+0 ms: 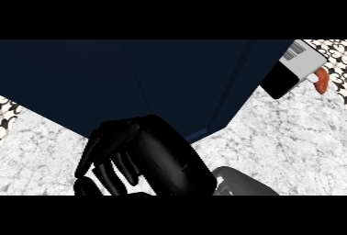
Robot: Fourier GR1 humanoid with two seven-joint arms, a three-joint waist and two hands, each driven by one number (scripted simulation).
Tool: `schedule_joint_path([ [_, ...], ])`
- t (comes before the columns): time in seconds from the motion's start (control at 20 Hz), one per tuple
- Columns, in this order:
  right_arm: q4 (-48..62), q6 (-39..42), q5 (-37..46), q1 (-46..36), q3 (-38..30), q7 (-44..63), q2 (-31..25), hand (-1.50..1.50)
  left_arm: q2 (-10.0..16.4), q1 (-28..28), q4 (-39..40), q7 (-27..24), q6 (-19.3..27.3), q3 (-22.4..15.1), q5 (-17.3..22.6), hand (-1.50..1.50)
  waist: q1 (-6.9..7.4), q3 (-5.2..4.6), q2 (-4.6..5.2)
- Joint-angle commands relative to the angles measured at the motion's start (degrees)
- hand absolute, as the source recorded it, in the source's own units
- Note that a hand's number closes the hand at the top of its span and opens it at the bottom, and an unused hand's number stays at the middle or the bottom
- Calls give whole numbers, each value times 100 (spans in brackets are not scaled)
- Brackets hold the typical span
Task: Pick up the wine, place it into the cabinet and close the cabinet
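Wine: no bottle can be made out anywhere in head view, so its place can't be told, nor where it sits rel. to the hand.

Surface: white-grey speckled counter (284,151) runs across near half and up the right side. Black-and-white patterned tile (335,51) shows in far right corner, and again as a sliver at left edge.

Dark navy cabinet (102,78) fills far left and ctr. It stands skewed to the view, w/ one corner pointing near at approx ctr. Two faint seams run down its face; can't tell if door is shut or ajar. Just right of cabinet, far right: white-and-black box (295,69) w/ barcode label, tilted. An orange-red item (321,81) sits just beside box's right edge, too small to name.

Right hand (163,156), black, sits near ctr-left, in front of cabinet's near corner and covering part of it. It's all black on dark, so can't tell how far open it is or whether it has hold of anything. A dark rounded shape (244,181) touches its right side at near edge, prob. its wrist or forearm.
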Motion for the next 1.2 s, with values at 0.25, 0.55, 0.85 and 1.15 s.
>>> schedule_joint_path([
  [0.25, 1758, 509, -307, -1036, -1254, -681, -128, 150, -217, -188, -322, 623, 109, 87, -106, -150, -104, 8, 16],
  [0.55, 2961, 486, -71, -1415, -1600, -1519, -1, 150, -532, -553, -342, 928, 291, -417, -564, -150, -109, 6, 19],
  [0.85, 3593, 1035, -240, -1646, -2228, -2077, -346, 150, -647, -1122, -189, 1295, 624, -803, -761, -150, -151, 7, 36],
  [1.15, 4074, 1296, -307, -1819, -2554, -2434, -757, 150, -816, -1568, -14, 1345, 849, -1124, -1010, -150, -186, 6, 86],
])
